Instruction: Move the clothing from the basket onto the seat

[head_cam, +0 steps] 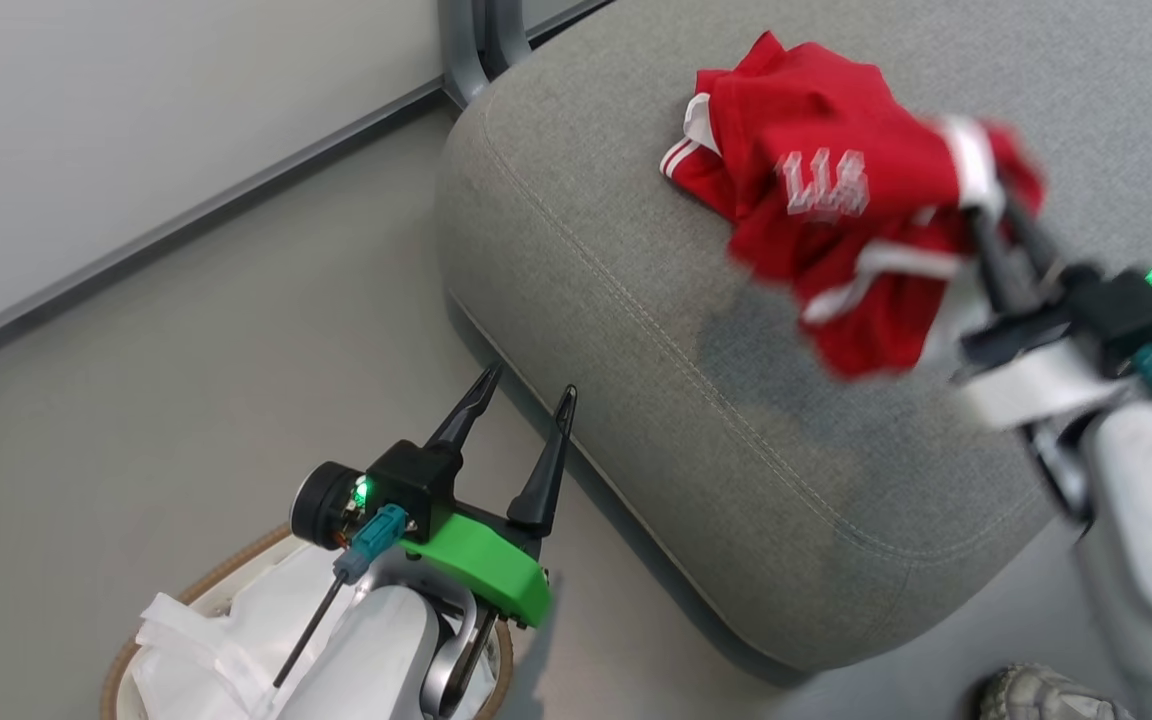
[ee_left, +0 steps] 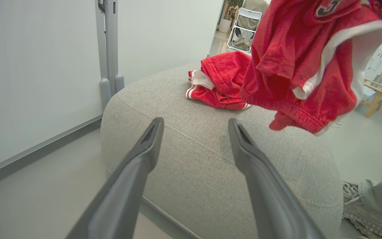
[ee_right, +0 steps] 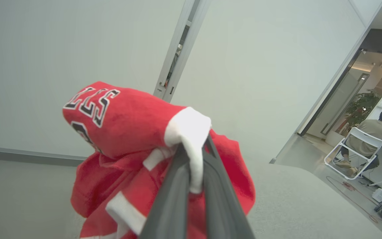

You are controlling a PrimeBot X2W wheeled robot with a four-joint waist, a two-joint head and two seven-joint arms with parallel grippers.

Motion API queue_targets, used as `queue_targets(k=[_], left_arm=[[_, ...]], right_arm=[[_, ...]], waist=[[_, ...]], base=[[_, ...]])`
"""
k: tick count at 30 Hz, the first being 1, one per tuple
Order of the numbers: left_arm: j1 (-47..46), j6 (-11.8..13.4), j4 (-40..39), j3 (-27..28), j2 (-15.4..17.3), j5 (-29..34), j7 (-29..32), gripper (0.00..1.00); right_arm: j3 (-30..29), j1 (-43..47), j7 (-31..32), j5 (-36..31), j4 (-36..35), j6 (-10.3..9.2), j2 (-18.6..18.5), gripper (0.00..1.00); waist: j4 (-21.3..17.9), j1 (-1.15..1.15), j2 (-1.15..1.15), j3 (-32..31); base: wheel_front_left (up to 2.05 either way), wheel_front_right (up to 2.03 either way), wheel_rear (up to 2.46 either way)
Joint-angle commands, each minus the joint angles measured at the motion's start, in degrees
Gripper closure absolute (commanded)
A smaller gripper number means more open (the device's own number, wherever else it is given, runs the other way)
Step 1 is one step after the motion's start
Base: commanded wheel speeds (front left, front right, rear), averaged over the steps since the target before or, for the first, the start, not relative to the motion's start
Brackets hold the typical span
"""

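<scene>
One red garment (head_cam: 736, 110) with white stripes lies crumpled on the far part of the grey seat (head_cam: 636, 330); the left wrist view shows the same garment (ee_left: 217, 86) on the seat (ee_left: 194, 166). A second red garment (head_cam: 876, 320), with dark white-edged letters (ee_right: 93, 103), hangs above the seat from my right gripper (head_cam: 996, 215), which is shut on its white trim (ee_right: 191, 132). From the left wrist it appears as a hanging garment (ee_left: 293, 66). My left gripper (head_cam: 528, 382) is open and empty over the floor, between the basket (head_cam: 186, 590) and the seat's near edge.
The basket holds a white cloth liner (head_cam: 206, 640). A grey metal post (ee_left: 108, 49) stands at the wall behind the seat. A person's shoe (head_cam: 1036, 695) and trouser leg (ee_left: 380, 196) are beside the seat's near right corner. Farther off, a person (ee_right: 376, 132) sits on a white chair.
</scene>
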Motion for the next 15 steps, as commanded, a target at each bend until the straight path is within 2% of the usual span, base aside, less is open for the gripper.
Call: queue_targets(k=[1, 3, 8, 11, 15], left_arm=[[-0.8, -0.3, 0.2, 0.4, 0.3, 0.6, 0.0, 0.0], [-1.1, -0.4, 0.5, 0.9, 0.3, 1.5, 0.0, 0.0], [-1.8, -0.4, 0.2, 3.0, 0.3, 3.9, 0.0, 0.0], [-2.4, -0.4, -0.1, 4.2, 0.4, 5.3, 0.0, 0.0], [-4.4, -0.4, -0.5, 3.4, 0.5, 6.7, 0.0, 0.0]], right_arm=[[-0.5, -3.1, -0.1, -0.3, -0.3, -0.08, -1.6, 1.0], [-1.0, -8.5, -0.1, -0.6, 0.3, -0.08, -4.5, 1.0], [-1.9, -20.5, -0.1, -1.4, 3.9, -0.08, -9.1, 1.0], [-3.0, -26.0, 0.0, -2.2, 8.0, -0.08, -9.7, 1.0], [-6.5, -30.9, -0.1, -2.6, 13.2, -0.08, -10.9, 1.0]], waist=[[0.0, 0.0, -0.01, 1.9], [0.0, 0.0, -0.01, 3.3], [0.2, 0.0, -0.01, 6.6], [0.3, 0.0, -0.01, 8.6], [2.7, 0.0, -0.01, 12.3]], base=[[0.0, 0.0, 0.0], [0.0, 0.0, 0.0], [0.0, 0.0, 0.0], [0.0, 0.0, 0.0], [0.0, 0.0, 0.0]])
